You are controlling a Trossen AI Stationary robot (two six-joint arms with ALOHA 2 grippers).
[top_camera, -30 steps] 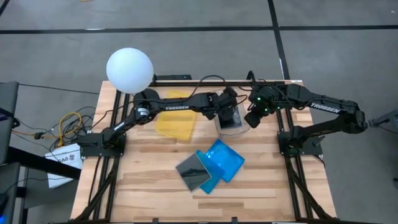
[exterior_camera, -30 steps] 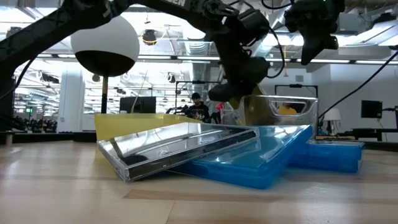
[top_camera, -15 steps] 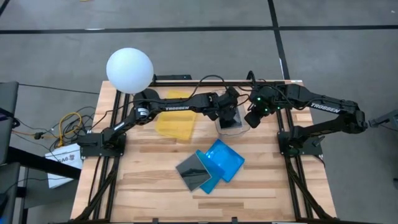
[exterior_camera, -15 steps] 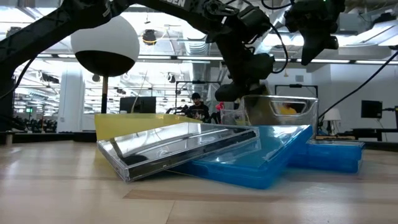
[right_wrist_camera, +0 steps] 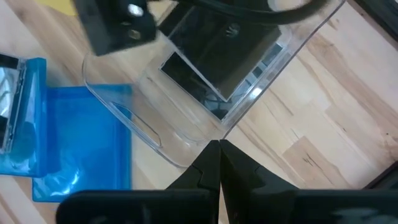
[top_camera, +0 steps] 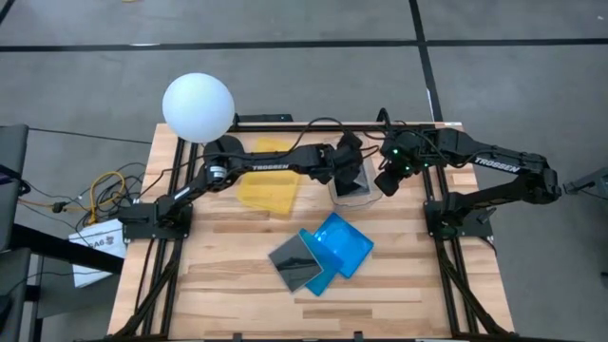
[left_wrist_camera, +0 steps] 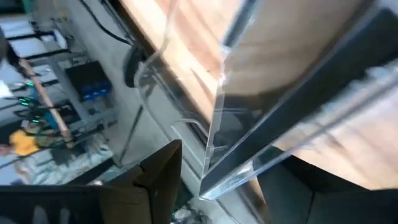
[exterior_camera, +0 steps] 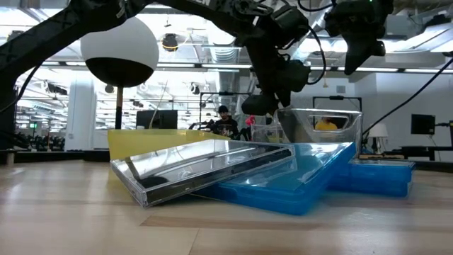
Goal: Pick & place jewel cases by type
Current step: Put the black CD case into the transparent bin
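A clear container [top_camera: 353, 188] stands at the table's far middle. Inside it a clear jewel case [right_wrist_camera: 217, 62] showing a dark inlay lies tilted. My left gripper [left_wrist_camera: 230, 186] reaches into the container, open, with one finger [left_wrist_camera: 158, 180] on either side of the case's edge [left_wrist_camera: 233, 168]. My right gripper [right_wrist_camera: 219, 149] hovers shut just right of the container and holds nothing. Nearer the front, a clear grey jewel case [top_camera: 294, 262] leans by one edge on blue jewel cases [top_camera: 340, 242].
A flat yellow tray [top_camera: 266, 185] lies left of the container, under the left arm. A white ball [top_camera: 198, 107] hangs over the far left corner. Bare wood lies at the near left and near right of the pile.
My left gripper has stayed over the container and spread its fingers, letting go of the clear jewel case, which now lies inside the container. My right gripper has kept still.
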